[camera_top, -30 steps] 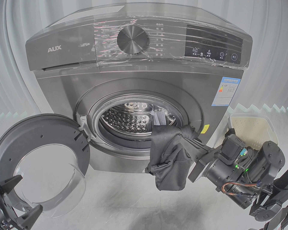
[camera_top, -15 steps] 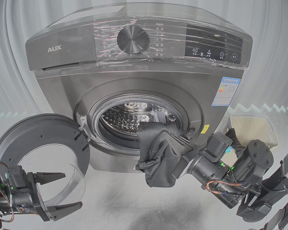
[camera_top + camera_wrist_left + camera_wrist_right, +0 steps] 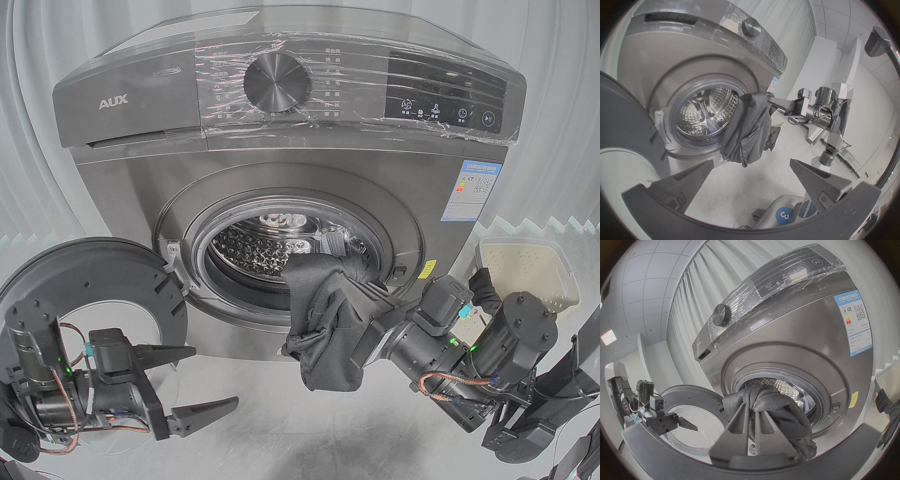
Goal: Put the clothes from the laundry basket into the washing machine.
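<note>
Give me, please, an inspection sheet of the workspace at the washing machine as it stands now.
Surface: pale grey smooth floor under the machine.
Job's things: grey front-loading washing machine, round door swung open; black cloth garment at the drum mouth, mostly hanging outside; cream perforated plastic laundry basket with dark cloth over its rim.
Clutter: nothing seen.
Grippers: right gripper jaws shut on the garment; left gripper jaws open, empty, low before the door.
Cables: orange braided cable at the right wrist, clear of the garment.
Surroundings: white pleated curtain.
</note>
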{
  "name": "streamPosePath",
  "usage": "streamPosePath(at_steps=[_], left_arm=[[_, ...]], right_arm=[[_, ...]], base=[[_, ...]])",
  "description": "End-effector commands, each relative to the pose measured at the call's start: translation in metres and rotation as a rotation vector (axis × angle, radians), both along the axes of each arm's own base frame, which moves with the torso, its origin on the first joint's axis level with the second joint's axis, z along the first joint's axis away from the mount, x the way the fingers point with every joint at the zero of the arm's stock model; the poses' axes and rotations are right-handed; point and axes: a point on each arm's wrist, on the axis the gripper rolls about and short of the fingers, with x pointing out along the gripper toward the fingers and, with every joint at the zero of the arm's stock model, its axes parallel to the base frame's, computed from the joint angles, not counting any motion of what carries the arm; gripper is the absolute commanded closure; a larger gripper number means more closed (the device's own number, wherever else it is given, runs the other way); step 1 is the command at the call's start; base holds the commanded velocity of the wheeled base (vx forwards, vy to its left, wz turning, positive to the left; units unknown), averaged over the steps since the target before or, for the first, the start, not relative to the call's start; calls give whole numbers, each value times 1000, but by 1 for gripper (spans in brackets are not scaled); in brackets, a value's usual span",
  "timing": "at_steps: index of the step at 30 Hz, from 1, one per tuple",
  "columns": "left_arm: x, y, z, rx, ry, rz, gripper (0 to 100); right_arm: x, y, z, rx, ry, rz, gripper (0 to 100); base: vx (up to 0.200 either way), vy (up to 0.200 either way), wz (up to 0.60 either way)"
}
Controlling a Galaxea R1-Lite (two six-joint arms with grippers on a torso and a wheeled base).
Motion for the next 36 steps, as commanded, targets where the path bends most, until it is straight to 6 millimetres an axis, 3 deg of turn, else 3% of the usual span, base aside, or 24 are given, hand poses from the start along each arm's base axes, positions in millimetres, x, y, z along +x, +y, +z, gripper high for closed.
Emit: streamPosePath(at_steps=[1,17,26,36], left_arm=[[25,-25,-30,51,95,-36,0],[59,-64,-76,-7,132,-80,0],[66,-79,-100,-48,127,-97,0],[80,-87,-104,-126,138,-49,0]], right_arm=[[2,1,-3,-4,4,-4,100],[6,2,2,14,-10,-13,100],[2,5,7,33,-20,6,100],[2,5,7,33,-20,6,100]], base=[[0,0,0],[0,0,0],[0,0,0],[0,0,0]])
